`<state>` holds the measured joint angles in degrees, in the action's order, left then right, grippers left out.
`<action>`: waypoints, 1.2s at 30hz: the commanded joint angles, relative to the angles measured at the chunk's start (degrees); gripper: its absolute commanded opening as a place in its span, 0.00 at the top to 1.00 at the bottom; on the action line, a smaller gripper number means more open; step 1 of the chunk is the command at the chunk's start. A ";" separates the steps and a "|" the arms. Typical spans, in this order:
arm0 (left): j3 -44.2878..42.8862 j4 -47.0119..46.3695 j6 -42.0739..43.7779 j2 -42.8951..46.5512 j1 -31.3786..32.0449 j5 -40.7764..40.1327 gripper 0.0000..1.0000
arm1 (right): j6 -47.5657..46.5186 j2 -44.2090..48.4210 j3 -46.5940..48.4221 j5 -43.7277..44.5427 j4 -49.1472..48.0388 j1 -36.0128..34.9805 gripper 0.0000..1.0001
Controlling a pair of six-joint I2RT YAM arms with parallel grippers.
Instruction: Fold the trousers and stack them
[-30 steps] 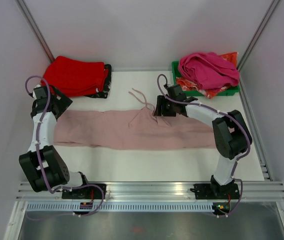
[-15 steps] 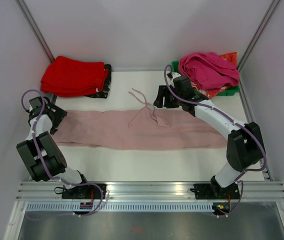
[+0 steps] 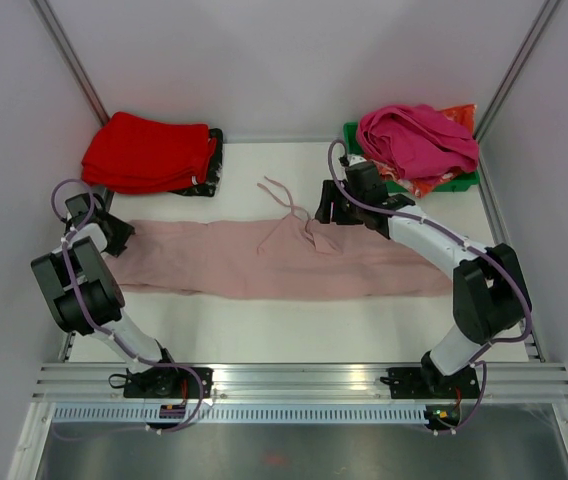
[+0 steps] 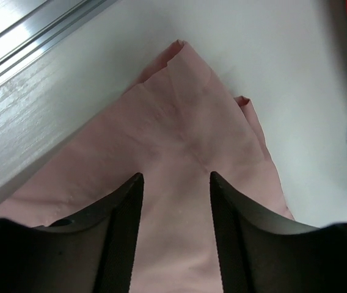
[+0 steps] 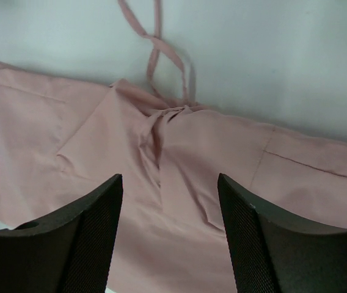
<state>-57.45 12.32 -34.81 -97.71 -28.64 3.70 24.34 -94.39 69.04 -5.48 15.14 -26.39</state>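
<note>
1. trousers [image 3: 264, 262] lie flat, spread left to right on the table [image 3: 294, 330].
2. left gripper [image 4: 173, 178] over their left end, jaws partly apart, nothing pinched.
3. right gripper [image 5: 170, 183] over their cords [image 5: 155, 43], jaws wide, nothing held.
4. red stack [image 3: 149, 152] beyond their left end.

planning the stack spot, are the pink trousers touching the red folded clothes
Apart. The top external view shows a strip of bare white table between the trousers and the red folded garments; the left wrist view shows it too.
</note>
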 commanded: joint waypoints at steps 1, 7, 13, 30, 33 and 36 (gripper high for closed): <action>-3.10 -4.84 -2.02 -2.82 -0.10 1.04 0.48 | 2.64 2.45 -1.79 9.74 0.50 0.11 0.30; -4.42 -7.48 -2.89 -7.05 -0.10 1.30 0.57 | 8.88 5.78 -6.44 14.97 2.97 3.97 0.30; -6.35 -9.24 -2.46 -10.57 -0.01 3.76 0.58 | 10.82 10.62 -11.72 17.42 7.18 12.76 0.30; 2.40 16.74 -2.25 29.46 0.17 -9.30 0.01 | 12.57 5.80 -13.23 12.00 -0.28 25.95 0.27; 8.12 20.28 -8.75 36.60 0.17 -11.96 0.00 | 12.93 4.92 -13.31 8.56 -1.33 25.86 0.27; 16.30 22.48 -15.54 44.78 0.08 -13.81 0.00 | 12.75 4.74 -14.10 5.66 -2.92 25.86 0.27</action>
<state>-47.22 26.22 -41.19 -56.18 -28.42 -5.10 36.25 -89.45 53.49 4.64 16.12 -0.51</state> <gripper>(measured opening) 0.993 0.731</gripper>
